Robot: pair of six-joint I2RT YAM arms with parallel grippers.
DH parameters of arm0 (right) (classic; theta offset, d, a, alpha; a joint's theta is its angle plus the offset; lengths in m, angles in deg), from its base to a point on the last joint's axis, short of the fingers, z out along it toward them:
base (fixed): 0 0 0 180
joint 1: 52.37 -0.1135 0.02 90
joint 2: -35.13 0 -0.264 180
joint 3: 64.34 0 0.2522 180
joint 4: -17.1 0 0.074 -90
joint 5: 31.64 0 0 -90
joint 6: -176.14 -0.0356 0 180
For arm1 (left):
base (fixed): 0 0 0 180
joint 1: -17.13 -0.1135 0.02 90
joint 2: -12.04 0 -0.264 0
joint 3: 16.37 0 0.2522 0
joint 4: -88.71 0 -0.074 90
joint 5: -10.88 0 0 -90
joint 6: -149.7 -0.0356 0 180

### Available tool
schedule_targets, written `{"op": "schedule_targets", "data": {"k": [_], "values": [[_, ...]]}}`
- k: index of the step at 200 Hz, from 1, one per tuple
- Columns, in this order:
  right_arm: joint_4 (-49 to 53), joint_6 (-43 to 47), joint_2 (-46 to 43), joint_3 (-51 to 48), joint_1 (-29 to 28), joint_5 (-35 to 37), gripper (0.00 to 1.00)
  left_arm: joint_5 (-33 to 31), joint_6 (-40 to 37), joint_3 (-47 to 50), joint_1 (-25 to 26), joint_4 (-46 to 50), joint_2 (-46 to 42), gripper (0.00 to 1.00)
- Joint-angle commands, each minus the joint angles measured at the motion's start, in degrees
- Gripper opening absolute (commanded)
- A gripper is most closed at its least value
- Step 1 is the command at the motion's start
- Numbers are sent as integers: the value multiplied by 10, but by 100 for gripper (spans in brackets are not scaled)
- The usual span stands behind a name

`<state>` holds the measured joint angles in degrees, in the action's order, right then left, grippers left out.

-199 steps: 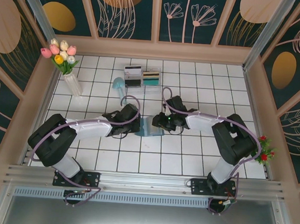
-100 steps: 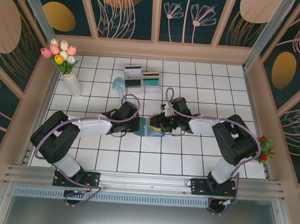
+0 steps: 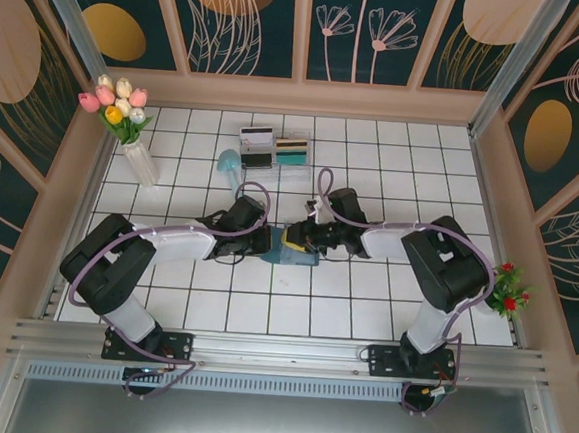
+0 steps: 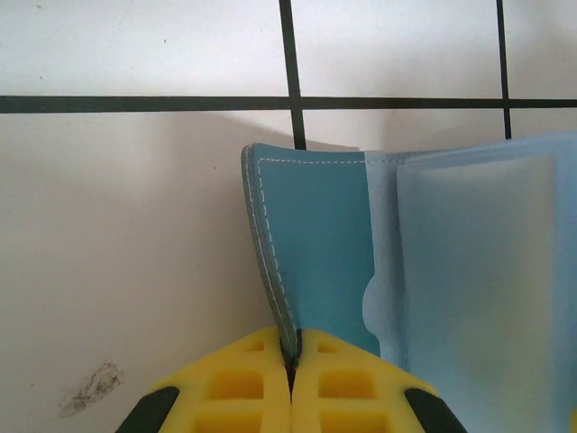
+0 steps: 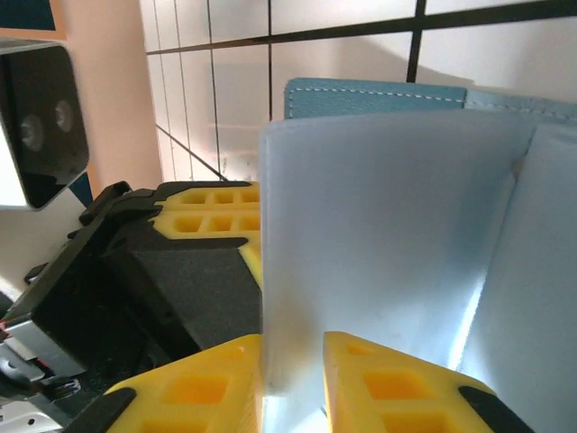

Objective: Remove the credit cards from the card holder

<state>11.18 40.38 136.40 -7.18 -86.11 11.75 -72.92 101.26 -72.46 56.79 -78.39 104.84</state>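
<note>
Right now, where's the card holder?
In the top view the card holder lies open mid-table on the white tiles, between the left gripper, which pinches its teal cover edge, and the right gripper, which straddles its frosted flap.

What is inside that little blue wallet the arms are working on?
Pale frosted plastic sleeves line the card holder. Whether anything sits in them cannot be told: the cloudy plastic hides their contents.

One card holder, two claws, one vase
</note>
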Motion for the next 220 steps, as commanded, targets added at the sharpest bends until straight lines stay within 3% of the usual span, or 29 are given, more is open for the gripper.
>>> {"op": "schedule_targets", "data": {"k": [1,9,26,36,74,103,128,167,182,220], "values": [[11,-1,20,18,0,-7,17,14,-13,8,0,5,9,0],[21,4,24,23,-1,-7,17,14,-13,8,0,5,7,0],[27,11,29,30,-5,-8,32,14,-12,7,-1,6,5,0],[34,12,30,34,-5,-3,34,14,-13,6,-1,9,4,0],[103,32,48,60,-8,41,26,-4,-13,-8,-1,40,-13,0],[146,43,62,71,-8,69,24,-66,-20,-37,-1,118,-39,15],[146,43,65,71,-9,69,30,-105,-24,-65,-1,189,-51,25],[148,45,65,77,-11,65,33,-135,-12,-79,-1,212,-79,39],[147,46,60,78,-11,64,33,-121,-4,-78,-1,195,-91,40],[150,48,56,77,-11,67,33,-5,25,-28,-2,64,-122,43]]}}
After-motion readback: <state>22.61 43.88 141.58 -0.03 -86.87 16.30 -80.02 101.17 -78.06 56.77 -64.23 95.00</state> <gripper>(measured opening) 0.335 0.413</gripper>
